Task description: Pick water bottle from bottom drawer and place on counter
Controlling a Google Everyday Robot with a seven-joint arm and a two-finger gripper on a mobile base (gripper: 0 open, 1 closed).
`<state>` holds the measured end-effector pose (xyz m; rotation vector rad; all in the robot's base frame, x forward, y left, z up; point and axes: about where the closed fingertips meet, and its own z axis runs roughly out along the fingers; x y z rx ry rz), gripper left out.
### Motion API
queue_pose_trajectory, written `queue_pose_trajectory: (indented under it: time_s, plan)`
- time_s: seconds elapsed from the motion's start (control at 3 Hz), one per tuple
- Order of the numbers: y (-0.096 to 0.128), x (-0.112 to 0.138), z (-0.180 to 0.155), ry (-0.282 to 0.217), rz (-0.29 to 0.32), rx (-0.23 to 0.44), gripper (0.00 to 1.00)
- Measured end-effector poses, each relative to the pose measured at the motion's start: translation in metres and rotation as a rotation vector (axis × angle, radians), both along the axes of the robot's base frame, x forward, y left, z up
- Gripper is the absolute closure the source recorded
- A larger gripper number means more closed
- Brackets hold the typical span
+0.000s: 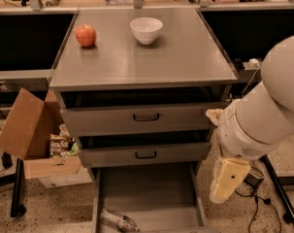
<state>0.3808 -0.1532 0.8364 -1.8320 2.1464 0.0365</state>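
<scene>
Three drawers: one grey cabinet; top drawer and middle drawer, both with black handles, stand slightly out; bottom drawer is pulled far out.
Water bottle: lies on its side on the bottom drawer's floor, front left corner, near the left wall.
Counter: grey metal cabinet top.
Apple: red, rear left of the counter.
White bowl: upright, rear centre of the counter, apart from the apple.
Gripper: cream-coloured, hangs below the white arm, just right of the bottom drawer's right wall, well apart from the water bottle; spread wide.
Cardboard box: on the floor left of the cabinet, flap open.
</scene>
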Motion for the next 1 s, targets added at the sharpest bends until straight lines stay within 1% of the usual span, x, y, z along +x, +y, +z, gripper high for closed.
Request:
queue_pose_trajectory:
  time_s: [0.33, 0.67, 1.0]
  plan:
    - [0.007, 0.003, -0.026, 0.020, 0.009, -0.034, 0.00]
    - [0.018, 0.005, -0.101, 0.072, 0.024, -0.033, 0.00]
    - [0.035, 0.002, -0.168, 0.104, 0.048, 0.013, 0.00]
